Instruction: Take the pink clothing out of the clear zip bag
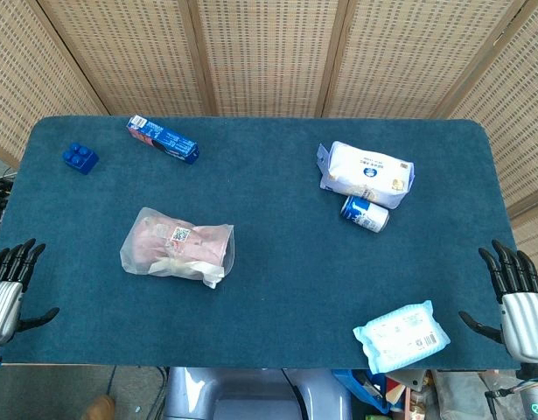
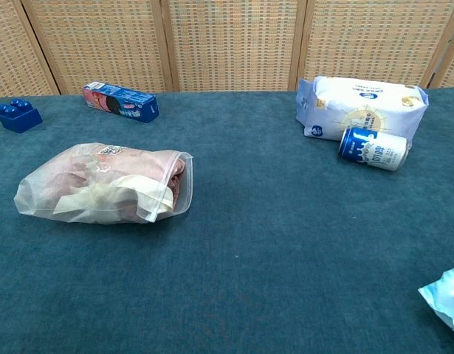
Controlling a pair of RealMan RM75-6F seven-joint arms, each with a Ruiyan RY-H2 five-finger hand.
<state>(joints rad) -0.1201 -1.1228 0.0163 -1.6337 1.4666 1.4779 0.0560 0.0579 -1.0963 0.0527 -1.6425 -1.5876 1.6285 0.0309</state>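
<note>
Left hand (image 1: 8,284) and right hand (image 1: 516,293): fingers spread, holding nothing, at opposite table (image 1: 277,289) edges. Clear zip bag (image 1: 177,247) with pink clothing (image 1: 188,240) inside lies flat nearer the left hand, untouched, well apart from both.

Far left there's a blue toy brick (image 1: 80,157) with a blue snack box (image 1: 162,139) near it. On the right, a blue can (image 1: 365,213) lies on its side just beside a white bag (image 1: 366,174), and a pale blue wipes pack (image 1: 401,335) sits at the table's (image 1: 286,262) near edge.

Glossy clear plastic zip bag (image 2: 101,184) on a matt, napped blue cloth table (image 2: 286,243); woven cane screens (image 2: 234,44) behind.
</note>
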